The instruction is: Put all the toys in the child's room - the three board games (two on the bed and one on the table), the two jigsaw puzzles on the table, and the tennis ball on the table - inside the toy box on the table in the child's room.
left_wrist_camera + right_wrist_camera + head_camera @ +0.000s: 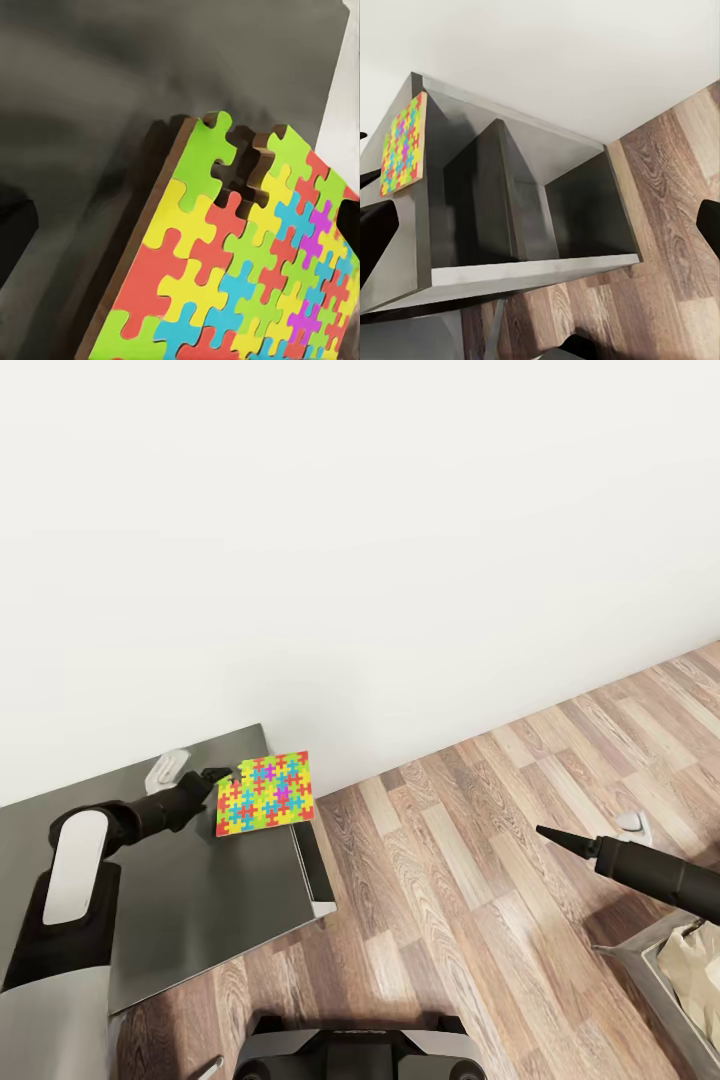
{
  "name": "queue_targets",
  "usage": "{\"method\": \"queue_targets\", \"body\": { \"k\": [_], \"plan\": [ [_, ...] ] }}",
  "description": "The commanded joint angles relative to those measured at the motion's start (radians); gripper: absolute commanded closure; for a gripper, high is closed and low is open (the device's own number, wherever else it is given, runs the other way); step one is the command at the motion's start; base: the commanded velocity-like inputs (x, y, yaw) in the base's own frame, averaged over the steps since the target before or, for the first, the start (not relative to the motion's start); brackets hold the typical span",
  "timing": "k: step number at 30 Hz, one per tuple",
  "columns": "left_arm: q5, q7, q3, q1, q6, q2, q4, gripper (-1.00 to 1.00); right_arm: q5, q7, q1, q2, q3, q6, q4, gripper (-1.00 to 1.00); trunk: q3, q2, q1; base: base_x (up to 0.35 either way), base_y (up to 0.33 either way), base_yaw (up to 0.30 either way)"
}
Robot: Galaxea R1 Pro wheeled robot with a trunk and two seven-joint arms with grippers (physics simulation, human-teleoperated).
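A jigsaw puzzle [265, 793], a thin square of bright interlocking pieces, hangs slightly tilted over the far corner of a low dark grey cabinet [200, 890]. My left gripper [218, 785] is open at its far-left corner. The left wrist view shows the puzzle [247, 262] up close, with its brown side and a notch in its far edge. In the right wrist view the puzzle [403, 142] sits above the cabinet's top corner. My right gripper [545, 832] is held over the wood floor to the right, open and holding nothing, its fingertips [375, 240] at the picture's sides.
The cabinet [532, 202] has open compartments with a divider on its floor-facing side. A white wall runs behind it. At the lower right stands a grey-framed corner with beige fabric [690, 960]. A small pale object [632, 822] lies on the floor. My base [350, 1050] is at the bottom.
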Motion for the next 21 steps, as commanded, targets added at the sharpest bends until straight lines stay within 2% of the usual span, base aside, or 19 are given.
{"method": "queue_targets", "body": {
  "k": [1,3,4,5,8,9,12,13,15,16,18,19,21],
  "plan": [
    [-0.024,0.013,0.016,0.003,0.014,0.002,-0.010,-1.00,0.000,0.002,-0.002,0.000,-0.001,0.006,0.001,-1.00,-0.001,-0.001,0.000,0.000,0.000,0.000],
    [-0.021,0.008,0.057,0.018,0.020,0.003,-0.046,-1.00,0.000,-0.002,-0.009,0.000,0.001,0.008,0.016,-1.00,-0.001,-0.001,0.000,0.000,0.000,0.000],
    [-0.021,0.008,0.057,0.018,0.020,0.003,-0.046,-1.00,0.000,-0.002,-0.009,0.000,0.001,0.008,0.016,-1.00,-0.001,-0.001,0.000,0.000,0.000,0.000],
    [-0.018,0.002,0.078,0.027,0.023,0.004,-0.059,-1.00,0.000,-0.007,-0.019,0.002,0.002,0.013,0.034,-1.00,-0.001,-0.001,0.000,0.000,0.000,0.000],
    [0.003,-0.038,0.130,0.050,0.038,0.006,-0.083,-1.00,-0.002,-0.023,-0.088,0.018,0.021,0.044,0.132,-1.00,-0.001,-0.001,0.000,0.000,0.000,0.000],
    [0.003,-0.038,0.130,0.050,0.038,0.006,-0.083,-1.00,-0.002,-0.023,-0.088,0.018,0.021,0.044,0.132,-1.00,-0.001,-0.001,0.000,0.000,0.000,0.000],
    [0.018,-0.104,0.152,0.067,0.055,0.006,-0.096,-1.00,-0.001,-0.033,-0.199,0.066,0.062,0.074,0.286,-1.00,-0.001,-0.001,0.000,0.000,0.000,0.000],
    [0.018,-0.104,0.152,0.067,0.055,0.006,-0.096,-1.00,-0.001,-0.033,-0.199,0.066,0.062,0.074,0.286,-1.00,-0.001,-0.001,0.000,0.000,0.000,0.000],
    [0.023,-0.159,0.153,0.076,0.066,0.007,-0.101,-1.00,0.002,-0.036,-0.279,0.104,0.093,0.082,0.414,-1.00,-0.001,-0.001,0.000,0.000,0.000,0.000],
    [0.023,-0.159,0.153,0.076,0.066,0.007,-0.101,-1.00,0.002,-0.036,-0.279,0.104,0.093,0.082,0.414,-1.00,-0.001,-0.001,0.000,0.000,0.000,0.000],
    [0.027,-0.219,0.147,0.083,0.072,0.007,-0.105,-1.00,0.010,-0.038,-0.352,0.140,0.127,0.078,0.541,-1.00,-0.001,-0.001,0.000,0.000,0.000,0.000],
    [0.027,-0.219,0.147,0.083,0.072,0.007,-0.105,-1.00,0.010,-0.038,-0.352,0.140,0.127,0.078,0.541,-1.00,-0.001,-0.001,0.000,0.000,0.000,0.000],
    [0.029,-0.274,0.142,0.087,0.077,0.008,-0.107,-1.00,0.028,-0.037,-0.411,0.167,0.168,0.054,0.648,-1.00,-0.001,-0.001,0.000,0.000,0.000,0.000]
  ]
}}
